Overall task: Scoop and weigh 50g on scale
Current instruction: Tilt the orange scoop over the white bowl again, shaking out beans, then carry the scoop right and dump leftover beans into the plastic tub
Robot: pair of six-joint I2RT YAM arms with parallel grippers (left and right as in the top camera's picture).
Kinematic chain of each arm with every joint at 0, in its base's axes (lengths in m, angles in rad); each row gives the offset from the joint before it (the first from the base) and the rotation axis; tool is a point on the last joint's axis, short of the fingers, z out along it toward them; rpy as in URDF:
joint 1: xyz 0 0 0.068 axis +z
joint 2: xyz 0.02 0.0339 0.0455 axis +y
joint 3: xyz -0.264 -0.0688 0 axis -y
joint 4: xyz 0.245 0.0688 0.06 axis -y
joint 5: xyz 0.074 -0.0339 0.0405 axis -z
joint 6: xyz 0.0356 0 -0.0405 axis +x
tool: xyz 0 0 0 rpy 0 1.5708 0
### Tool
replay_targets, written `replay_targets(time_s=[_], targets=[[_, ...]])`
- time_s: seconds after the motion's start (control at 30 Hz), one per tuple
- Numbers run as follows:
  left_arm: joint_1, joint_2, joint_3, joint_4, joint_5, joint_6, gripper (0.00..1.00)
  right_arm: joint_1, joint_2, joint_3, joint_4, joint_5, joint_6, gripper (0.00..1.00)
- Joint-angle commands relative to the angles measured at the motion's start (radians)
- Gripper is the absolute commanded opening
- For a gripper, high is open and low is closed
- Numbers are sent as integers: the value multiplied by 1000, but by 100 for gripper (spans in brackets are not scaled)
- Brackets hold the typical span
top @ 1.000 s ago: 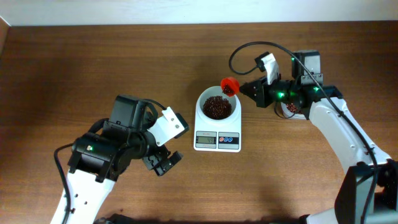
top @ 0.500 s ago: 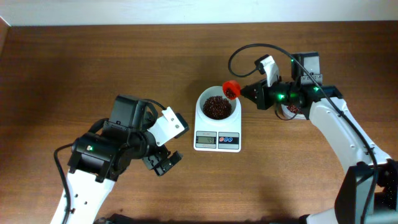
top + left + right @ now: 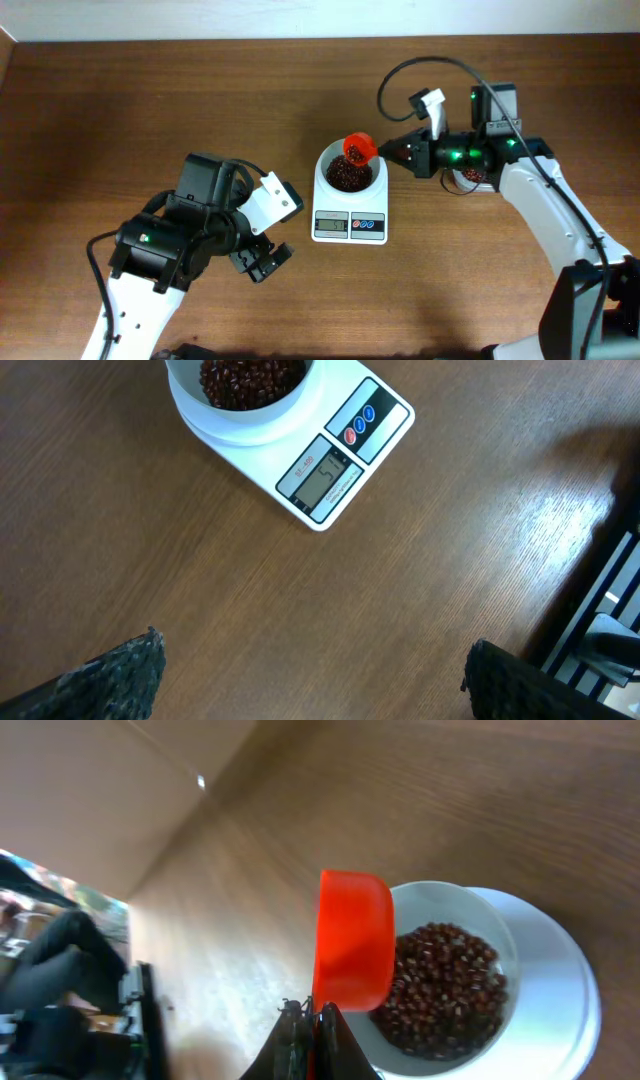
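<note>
bowl (image 3: 183, 385): cut by top edge | scale display (image 3: 331, 226), overhead: digits too small | tub (image 3: 467, 176): mostly under right arm (image 3: 540, 205)

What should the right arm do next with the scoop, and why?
Probably tip the orange scoop gently so only a few beans fall at a time. The right gripper, shut on its handle, holds it over the white bowl, which is already well filled. The display on the scale is too small to read with certainty.

Overhead looks straight down on the table (image 3: 150, 100), both wrist views close, angled down, sharing the scale (image 3: 349, 226).
</note>
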Motion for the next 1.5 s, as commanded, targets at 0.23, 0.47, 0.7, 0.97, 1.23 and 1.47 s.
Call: replay_targets(time_s=[0.23,0.47,0.7,0.97,1.23,1.47], targets=[[4,-10,18,-1,3,-13,99,-91,10,-2,-60,-152,14,4],[4,-10,18,-1,3,-13,99,-92,10,-2,-75,-152,15,4],[4,-10,18,-1,3,-13,99,-93,10,-2,-75,-152,14,4],[4,-10,18,-1,3,-13,99,-230,10,-2,-93,-156,14,4],[4,-10,18,-1,3,-13,99,-518,10,-2,-294,-95,-109,4],[4,-10,18,-1,3,-13,99,-601,10,-2,-394,170,-152,4]])
